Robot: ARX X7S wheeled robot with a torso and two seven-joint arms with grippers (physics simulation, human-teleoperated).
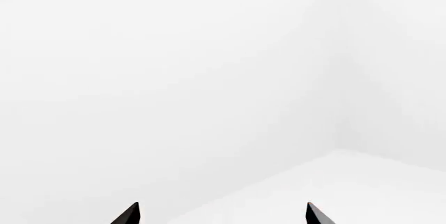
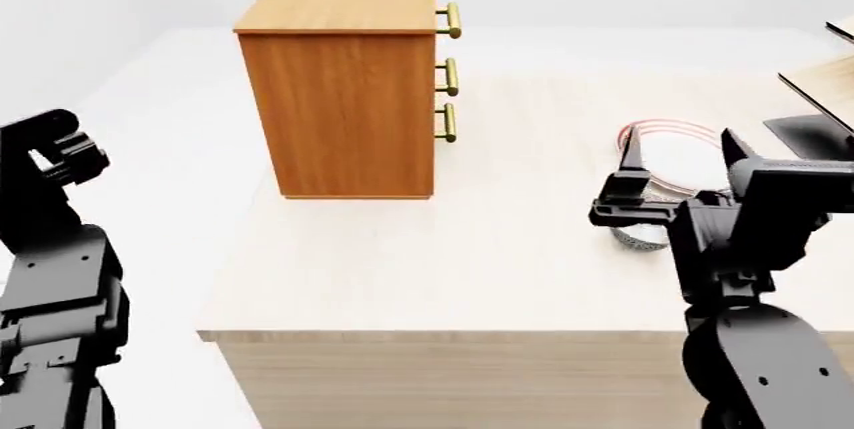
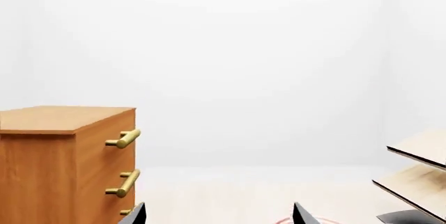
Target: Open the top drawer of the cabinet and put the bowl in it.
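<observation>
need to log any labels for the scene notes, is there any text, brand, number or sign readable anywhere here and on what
None: no words, numbers, brands or signs can be read in any view.
The cabinet shows only plain wood grain and brass bar handles.
The plate carries red rings, not lettering.
The pale rack boards and the table are unmarked.

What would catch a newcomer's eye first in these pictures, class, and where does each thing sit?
First the boxy orange-brown wood-grain cabinet at the far left of the pale table, its three brass handles facing right and every drawer shut. Next the black right gripper, open, hanging over the flat white plate with red rings at the table's right. The left gripper faces only white wall.
</observation>
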